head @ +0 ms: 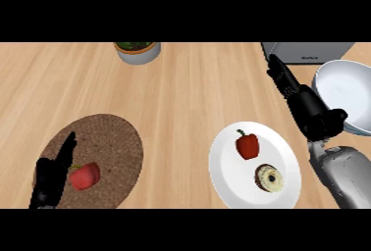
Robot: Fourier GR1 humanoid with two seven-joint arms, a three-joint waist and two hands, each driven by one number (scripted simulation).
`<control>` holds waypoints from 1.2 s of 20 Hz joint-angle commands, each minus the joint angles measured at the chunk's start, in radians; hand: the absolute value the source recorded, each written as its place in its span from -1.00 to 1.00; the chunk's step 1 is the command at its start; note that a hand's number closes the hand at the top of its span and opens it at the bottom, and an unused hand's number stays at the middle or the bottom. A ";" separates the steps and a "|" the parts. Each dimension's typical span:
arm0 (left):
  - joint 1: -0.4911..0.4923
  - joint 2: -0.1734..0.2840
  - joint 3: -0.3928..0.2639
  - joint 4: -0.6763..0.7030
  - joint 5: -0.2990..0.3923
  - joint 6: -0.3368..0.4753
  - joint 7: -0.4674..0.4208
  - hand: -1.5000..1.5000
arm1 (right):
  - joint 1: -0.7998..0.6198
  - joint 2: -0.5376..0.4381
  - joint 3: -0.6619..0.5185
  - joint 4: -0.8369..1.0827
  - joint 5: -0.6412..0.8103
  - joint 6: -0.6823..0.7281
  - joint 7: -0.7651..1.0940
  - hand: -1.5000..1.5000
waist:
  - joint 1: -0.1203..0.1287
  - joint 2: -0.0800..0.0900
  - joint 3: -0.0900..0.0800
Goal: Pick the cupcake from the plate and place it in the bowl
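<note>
My right hand [308, 105] hangs between the plate [225, 169] on its left and the bowl [348, 88] on its right. On that plate, the cupcake [270, 178] lies nearer me than the pepper [247, 144]. My left hand [51, 179] rests on the mat [109, 142], a strawberry [85, 176] just right of it.

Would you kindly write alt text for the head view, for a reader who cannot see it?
On a wooden counter, a white plate holds a cupcake and a red pepper; the open right hand lies between it and a white bowl. The open left hand rests beside a red fruit on a round brown mat.
</note>
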 commanded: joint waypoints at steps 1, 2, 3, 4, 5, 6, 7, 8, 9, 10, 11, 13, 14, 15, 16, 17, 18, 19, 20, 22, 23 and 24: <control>0.045 -0.005 0.006 -0.098 -0.019 0.003 -0.030 0.00 | 0.038 -0.006 -0.037 -0.097 0.056 -0.024 0.022 1.00 | 0.014 0.021 0.006; -0.036 0.037 0.051 -0.129 0.018 0.001 0.027 0.00 | 0.089 -0.090 -0.066 -0.201 0.015 0.000 0.013 1.00 | -0.005 0.015 0.006; -0.066 0.044 0.067 -0.121 0.006 0.021 0.005 0.00 | 0.101 -0.123 -0.105 -0.215 0.021 -0.007 -0.027 1.00 | -0.018 0.012 0.007; -0.066 0.036 0.059 -0.179 -0.004 0.040 -0.008 0.00 | 0.114 -0.127 -0.111 -0.236 0.055 -0.041 -0.042 1.00 | -0.018 0.008 0.007; -0.123 0.092 0.118 -0.173 0.024 0.015 -0.001 0.00 | 0.108 -0.139 -0.128 -0.276 0.064 -0.051 -0.065 1.00 | -0.034 0.004 0.007; -0.160 0.077 0.120 -0.199 0.022 0.040 0.009 0.00 | 0.106 -0.184 -0.165 -0.316 0.063 -0.048 -0.048 1.00 | -0.054 -0.002 0.007; -0.097 0.054 0.087 -0.160 0.013 0.030 -0.011 0.00 | 0.175 -0.400 -0.056 -0.074 0.333 -0.005 0.081 1.00 | -0.093 0.005 -0.032; -0.108 0.055 0.100 -0.169 0.014 0.045 -0.003 0.00 | 0.232 -0.407 -0.065 -0.049 0.364 -0.056 0.145 -1.00 | -0.112 0.003 -0.014; -0.098 0.068 0.130 -0.169 0.030 0.047 -0.003 0.00 | 0.302 -0.339 -0.111 -0.055 0.337 -0.163 0.202 -1.00 | -0.125 -0.006 -0.003; -0.085 0.067 0.132 -0.182 0.032 0.049 -0.005 0.00 | 0.366 -0.275 -0.138 -0.085 0.331 -0.258 0.195 -1.00 | -0.136 -0.013 0.003; -0.101 0.060 0.129 -0.199 0.038 0.054 0.021 0.00 | 0.405 -0.269 -0.138 -0.155 0.360 -0.304 0.202 -1.00 | -0.139 -0.016 0.003; -0.105 0.085 0.146 -0.200 0.051 0.030 0.021 0.00 | 0.543 -0.236 -0.084 -0.306 0.434 -0.381 0.179 -1.00 | -0.119 -0.009 0.002; -0.085 0.071 0.135 -0.233 0.052 0.042 0.045 0.00 | 0.615 -0.213 -0.042 -0.326 0.489 -0.420 0.142 -1.00 | -0.117 -0.013 0.004; -0.100 0.085 0.150 -0.206 0.062 0.020 0.024 0.00 | 0.653 -0.198 -0.002 -0.396 0.544 -0.453 0.186 -1.00 | -0.097 -0.003 0.002; -0.089 0.081 0.139 -0.229 0.058 0.021 0.037 0.00 | 0.744 -0.224 -0.009 -0.460 0.551 -0.458 0.170 -1.00 | -0.094 -0.002 0.003; -0.096 0.077 0.137 -0.214 0.051 0.018 0.010 0.00 | 0.794 -0.226 0.000 -0.507 0.599 -0.486 0.214 -1.00 | -0.083 0.004 0.002; -0.138 0.098 0.151 -0.211 0.051 0.019 0.044 0.00 | 0.866 -0.219 0.014 -0.543 0.626 -0.511 0.196 -1.00 | -0.090 0.005 0.003; -0.121 0.098 0.146 -0.233 0.070 -0.009 0.041 0.00 | 0.912 -0.217 0.006 -0.595 0.665 -0.538 0.254 -1.00 | -0.062 0.009 0.003; -0.123 0.088 0.120 -0.277 0.048 0.018 0.090 0.00 | 0.947 -0.212 0.032 -0.655 0.712 -0.541 0.316 -1.00 | -0.055 0.008 0.003; -0.164 0.037 0.097 -0.181 0.026 0.012 0.002 0.00 | 1.005 -0.242 -0.035 -0.759 0.726 -0.524 0.384 -1.00 | -0.035 0.019 0.003; -0.210 0.067 0.114 -0.217 0.042 0.009 0.084 0.00 | 1.020 -0.208 0.011 -0.805 0.805 -0.532 0.434 -1.00 | -0.025 0.019 0.004; -0.179 0.070 0.118 -0.203 0.037 -0.013 0.044 0.00 | 1.008 -0.250 -0.055 -0.856 0.772 -0.470 0.485 -1.00 | -0.011 0.021 0.004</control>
